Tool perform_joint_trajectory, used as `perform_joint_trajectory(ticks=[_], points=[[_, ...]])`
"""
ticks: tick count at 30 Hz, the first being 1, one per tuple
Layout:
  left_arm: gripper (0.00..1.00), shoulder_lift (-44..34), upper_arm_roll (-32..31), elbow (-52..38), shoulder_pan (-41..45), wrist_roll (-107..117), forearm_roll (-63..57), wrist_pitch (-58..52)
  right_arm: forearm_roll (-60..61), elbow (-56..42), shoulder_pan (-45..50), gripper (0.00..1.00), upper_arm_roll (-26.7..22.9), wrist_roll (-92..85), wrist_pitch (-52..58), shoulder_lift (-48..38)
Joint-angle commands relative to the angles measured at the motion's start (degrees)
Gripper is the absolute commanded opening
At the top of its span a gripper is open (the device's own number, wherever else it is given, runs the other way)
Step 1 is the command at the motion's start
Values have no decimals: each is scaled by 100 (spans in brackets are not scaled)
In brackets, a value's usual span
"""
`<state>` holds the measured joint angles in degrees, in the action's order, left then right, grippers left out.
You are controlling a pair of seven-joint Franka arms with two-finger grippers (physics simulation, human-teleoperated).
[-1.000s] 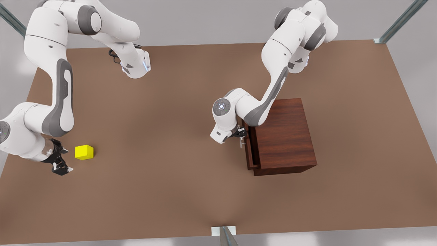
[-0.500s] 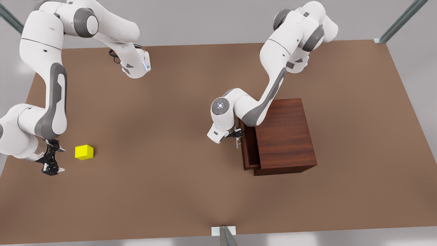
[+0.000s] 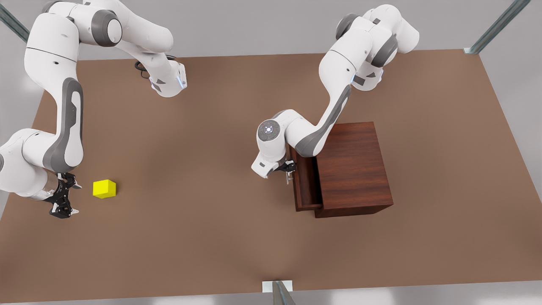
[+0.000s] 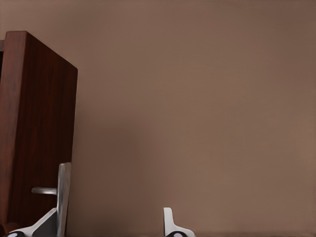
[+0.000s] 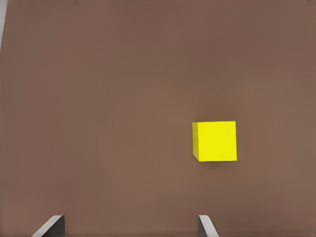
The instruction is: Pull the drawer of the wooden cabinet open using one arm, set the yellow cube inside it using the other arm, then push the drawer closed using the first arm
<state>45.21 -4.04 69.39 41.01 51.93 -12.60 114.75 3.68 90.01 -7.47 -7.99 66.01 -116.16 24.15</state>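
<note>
The wooden cabinet (image 3: 353, 169) stands on the table at the front view's right. Its drawer (image 3: 305, 186) is pulled partly out toward the front view's left. My left gripper (image 3: 288, 168) is at the silver bar handle (image 3: 289, 178). In the left wrist view the drawer front (image 4: 39, 133) and handle (image 4: 63, 197) lie against one finger (image 4: 52, 222), and the left gripper (image 4: 111, 224) is open, its other finger well apart. The yellow cube (image 3: 104, 188) sits on the table at the front view's left. My right gripper (image 3: 62, 209) is open beside the yellow cube (image 5: 215, 141), not touching it.
The brown table (image 3: 211, 169) stretches between the cube and the cabinet. The arm bases stand along the far edge. A metal post (image 3: 279, 292) sits at the near edge.
The drawer has slid farther out toward the front view's left, with the left gripper at its handle. The right gripper drew a little away from the cube and turned, then stayed.
</note>
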Motion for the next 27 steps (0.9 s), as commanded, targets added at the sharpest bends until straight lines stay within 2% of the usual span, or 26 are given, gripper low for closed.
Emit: perform_joint_trajectory(ticks=[1,27], points=[[100,6,0,-4,3,10,-6,4,1,-10,0,100,-1,308,-3,-7],[100,278,0,-374,328,326,-41,364,-7,-36,0,100,-1,316,23,-7]])
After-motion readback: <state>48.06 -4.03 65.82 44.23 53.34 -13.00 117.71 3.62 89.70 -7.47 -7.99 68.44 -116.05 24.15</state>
